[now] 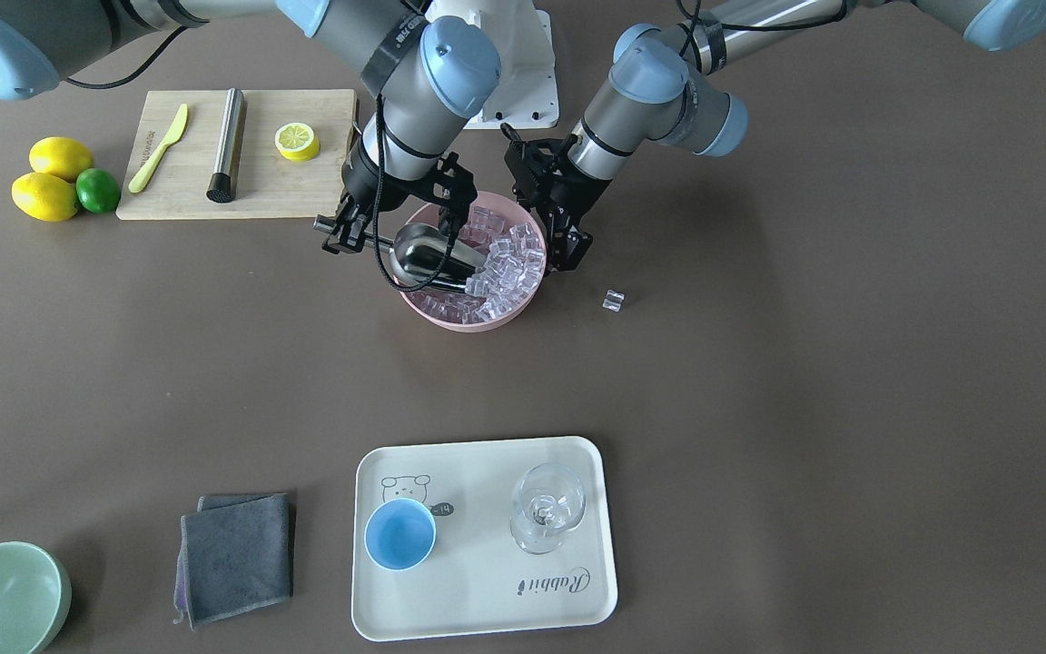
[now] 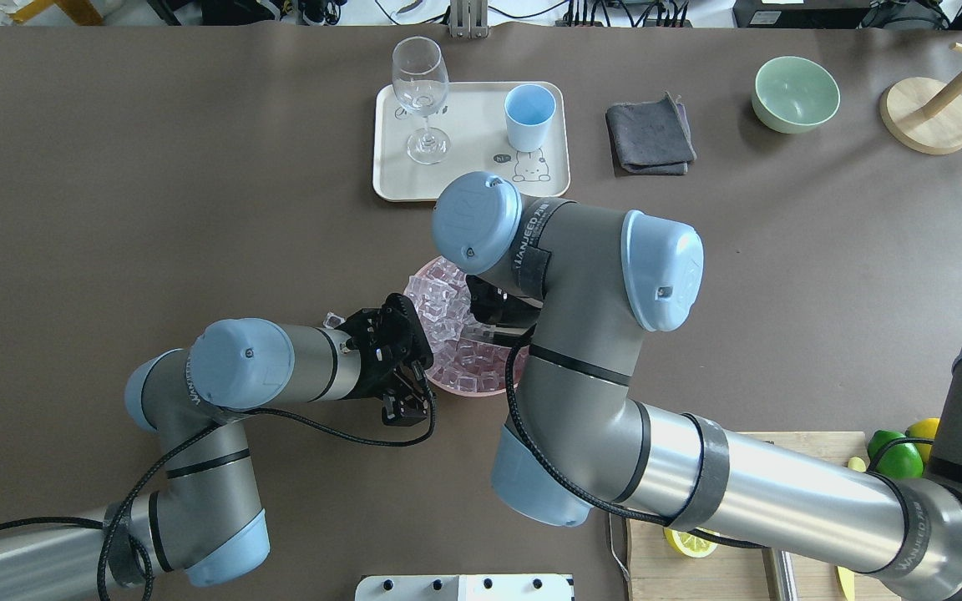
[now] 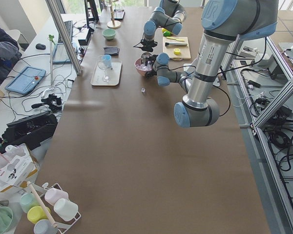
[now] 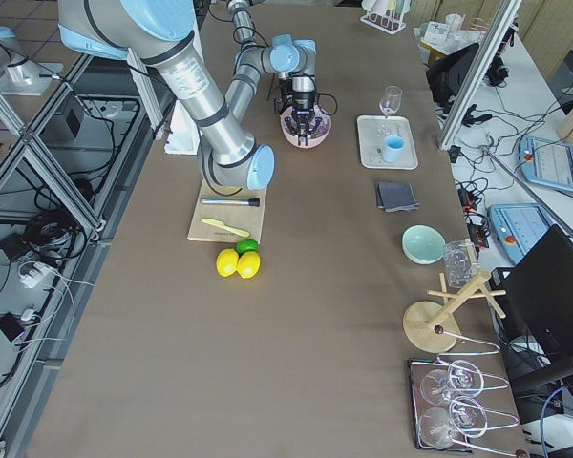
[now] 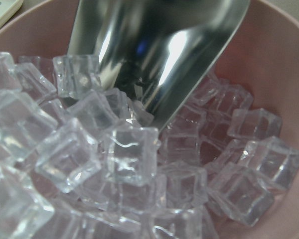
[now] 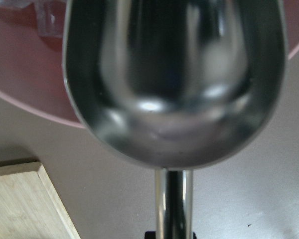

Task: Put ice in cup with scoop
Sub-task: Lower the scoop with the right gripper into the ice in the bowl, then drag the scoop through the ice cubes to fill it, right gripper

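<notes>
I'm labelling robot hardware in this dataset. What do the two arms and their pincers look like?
The left arm and right arm are silver-grey tubes with rounded light-blue joint caps. Black bands carry white lettering, and a black cable runs along each arm. The left pincer and right pincer are black, angular two-finger units.

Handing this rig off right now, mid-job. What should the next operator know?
Claws: right claw shut on the handle of the scoop; left claw at the rim of the pink bowl, grip unclear.
Things: scoop mouth is pushed into the ice in the bowl. The cup is empty, on the tray beside the wine glass. One stray cube lies on the table.
Done: scoop in hand, in the ice.
Left: lift a load, carry it to the cup, tip it in.
</notes>
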Controlling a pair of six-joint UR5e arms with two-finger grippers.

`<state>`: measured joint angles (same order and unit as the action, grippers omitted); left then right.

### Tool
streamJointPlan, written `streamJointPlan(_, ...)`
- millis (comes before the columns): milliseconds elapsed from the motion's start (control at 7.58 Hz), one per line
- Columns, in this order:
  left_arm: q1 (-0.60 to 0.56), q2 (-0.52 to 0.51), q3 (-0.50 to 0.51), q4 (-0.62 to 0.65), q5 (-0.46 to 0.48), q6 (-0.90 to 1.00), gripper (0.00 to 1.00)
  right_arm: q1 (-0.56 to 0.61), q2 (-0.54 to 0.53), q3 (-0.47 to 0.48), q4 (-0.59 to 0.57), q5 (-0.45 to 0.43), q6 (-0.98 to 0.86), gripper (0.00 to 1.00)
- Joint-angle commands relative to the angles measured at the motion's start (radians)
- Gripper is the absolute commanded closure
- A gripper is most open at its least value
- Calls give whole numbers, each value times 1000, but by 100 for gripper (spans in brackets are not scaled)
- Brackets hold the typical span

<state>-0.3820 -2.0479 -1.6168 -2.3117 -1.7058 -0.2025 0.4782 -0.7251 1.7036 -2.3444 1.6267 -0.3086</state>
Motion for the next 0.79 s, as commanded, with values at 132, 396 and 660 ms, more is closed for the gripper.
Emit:
streamJointPlan(132,0,0,0,0,0,0,2,-32,-103,97,169,5,141,100)
streamJointPlan(396,0,0,0,0,0,0,2,-55,-143,99,276,4,210,100)
streamJointPlan(660,0,2,0,0,0,0,2,-61,-163,129,303,1,217,100)
